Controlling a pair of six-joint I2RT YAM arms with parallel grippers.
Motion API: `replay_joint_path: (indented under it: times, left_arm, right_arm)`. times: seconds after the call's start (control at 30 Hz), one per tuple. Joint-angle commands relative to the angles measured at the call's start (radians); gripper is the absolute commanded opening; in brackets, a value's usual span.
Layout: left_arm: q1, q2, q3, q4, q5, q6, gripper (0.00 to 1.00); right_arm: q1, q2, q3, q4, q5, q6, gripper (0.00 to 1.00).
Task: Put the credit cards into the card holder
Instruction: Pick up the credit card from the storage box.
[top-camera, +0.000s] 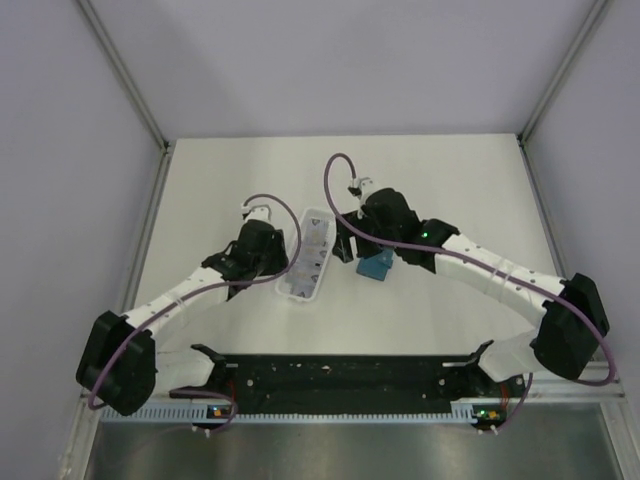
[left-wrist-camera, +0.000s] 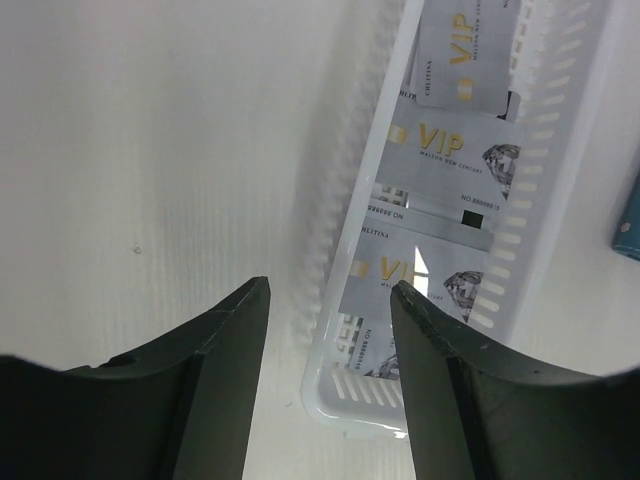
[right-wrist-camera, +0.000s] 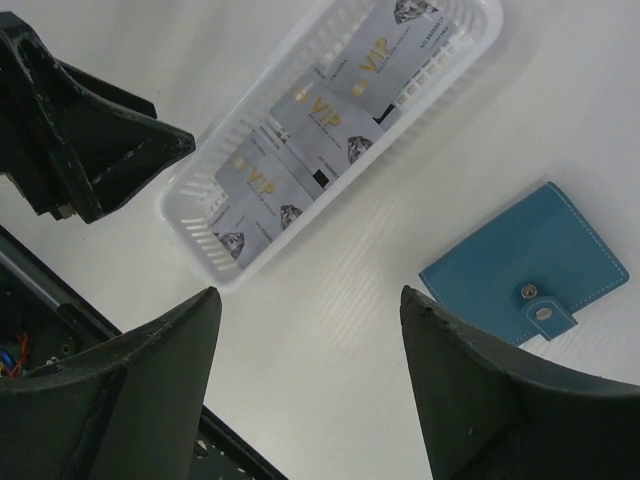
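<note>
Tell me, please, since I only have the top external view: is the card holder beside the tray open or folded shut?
Observer: Folded shut. The right wrist view shows the card holder lying flat with its snap tab on top.
Operator: Thanks. What is printed on the credit cards?
Observer: Gold "VIP" lettering and a diamond picture; the credit cards overlap in the white tray.
Operator: Is the left gripper holding one?
Observer: No, the left gripper is open and empty, its fingers either side of the tray's wall.
</note>
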Motion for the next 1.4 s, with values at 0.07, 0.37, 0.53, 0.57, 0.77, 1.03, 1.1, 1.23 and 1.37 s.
replay_joint_path:
  times: [0.07, 0.37, 0.53, 0.57, 0.77, 1.03, 1.1, 1.23, 1.37]
  left_arm:
    - [0.004, 0.084, 0.033, 0.058, 0.029, 0.028, 0.56]
    - [0.005, 0.140, 0.019, 0.084, 0.093, 0.006, 0.43]
    - [-0.004, 0.110, -0.033, 0.115, 0.172, -0.030, 0.38]
    - [-0.010, 0.101, -0.044, 0.116, 0.176, -0.036, 0.37]
    - [-0.034, 0.049, -0.111, 0.130, 0.182, -0.067, 0.29]
    - [-0.071, -0.006, -0.166, 0.156, 0.227, -0.102, 0.16]
    - [-0.088, -0.020, -0.166, 0.155, 0.225, -0.114, 0.13]
    - [-0.103, -0.046, -0.176, 0.158, 0.218, -0.140, 0.11]
    - [-0.110, -0.049, -0.177, 0.162, 0.212, -0.162, 0.10]
  right_arm:
    - [-0.081, 0.042, 0.090, 0.042, -0.134, -0.028, 0.72]
    - [-0.101, 0.077, 0.122, 0.039, -0.167, -0.039, 0.72]
    - [-0.102, 0.114, 0.133, 0.035, -0.180, -0.038, 0.72]
    - [-0.102, 0.122, 0.134, 0.035, -0.180, -0.038, 0.71]
    - [-0.102, 0.166, 0.162, 0.035, -0.170, -0.032, 0.70]
    - [-0.102, 0.280, 0.286, 0.025, -0.161, 0.004, 0.57]
    - [-0.102, 0.321, 0.334, 0.009, -0.141, 0.021, 0.52]
    - [-0.102, 0.434, 0.449, -0.048, -0.117, 0.044, 0.43]
    - [-0.102, 0.519, 0.539, -0.094, -0.089, 0.076, 0.36]
